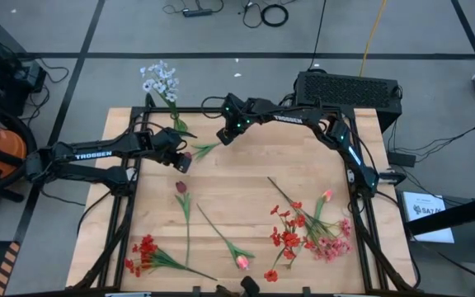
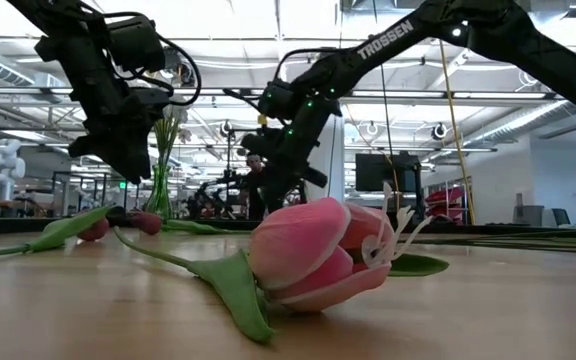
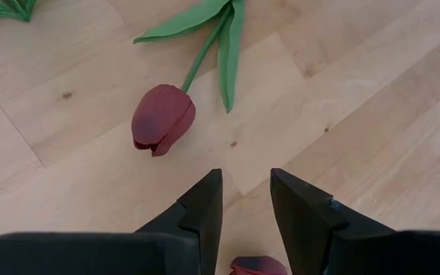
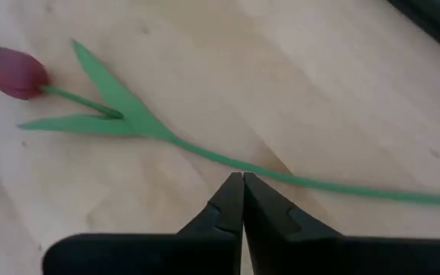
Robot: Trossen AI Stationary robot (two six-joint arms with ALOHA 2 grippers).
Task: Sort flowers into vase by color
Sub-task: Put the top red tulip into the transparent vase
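Lying across the centre of the right wrist view, a dark red tulip (image 4: 12, 72) is stretching its green stem (image 4: 296, 177) toward the right edge, and the right gripper (image 4: 242, 200) is hovering just beside that stem with its fingers pressed fully together and nothing between them, so the stem is not being held. In the high view this gripper (image 1: 225, 132) is sitting at upper centre of the table (image 1: 246, 169), the likely reason being an attempted pickup that is closing short of the stem. Left of it, the left gripper (image 1: 181, 158) is poised with its fingers (image 3: 205, 210) parted and empty above a second dark red tulip (image 3: 163, 118), apparently lining up a grasp. A white sprig is standing in the vase at upper left, and the remaining flowers are spread unsorted: a red cluster (image 1: 144, 254) at lower left, a pink tulip (image 1: 242, 261) at lower centre, and mixed red and pink blooms (image 1: 312, 231) at lower right.
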